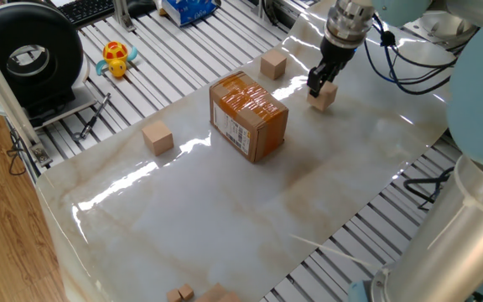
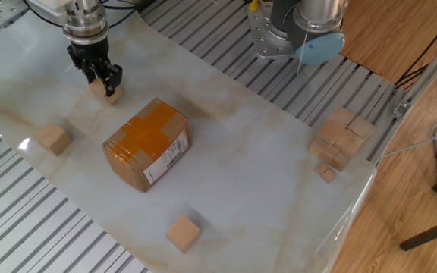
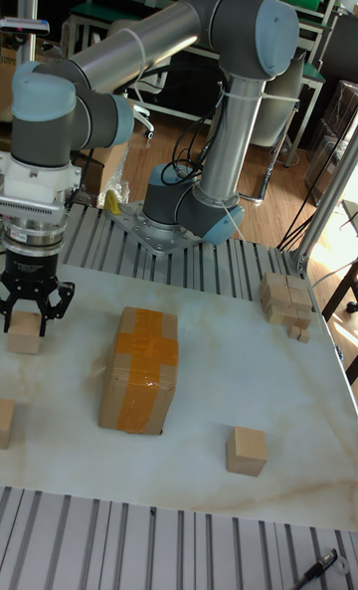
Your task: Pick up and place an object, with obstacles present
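Observation:
The object, a small light-tan wooden cube [image 1: 324, 97] [image 2: 102, 90] [image 3: 24, 334], hangs just above the marble sheet beside a long side of the box. My gripper [image 1: 319, 83] [image 2: 102, 79] [image 3: 29, 317] comes straight down over it, fingers on two opposite sides, shut on it. The obstacle, a brown cardboard box [image 1: 248, 116] [image 2: 146, 142] [image 3: 139, 369] with orange tape and a barcode label, lies mid-sheet, a short gap away from the cube.
Two matching cubes lie loose, one [image 1: 272, 64] [image 2: 53, 139] near the held cube, the other [image 1: 158, 137] [image 2: 183, 232] [image 3: 246, 450] past the box. A pile of wooden blocks [image 2: 344, 135] [image 3: 286, 303] sits at a corner. A yellow toy turtle [image 1: 117, 59] and black reel [image 1: 28, 59] stand off the sheet.

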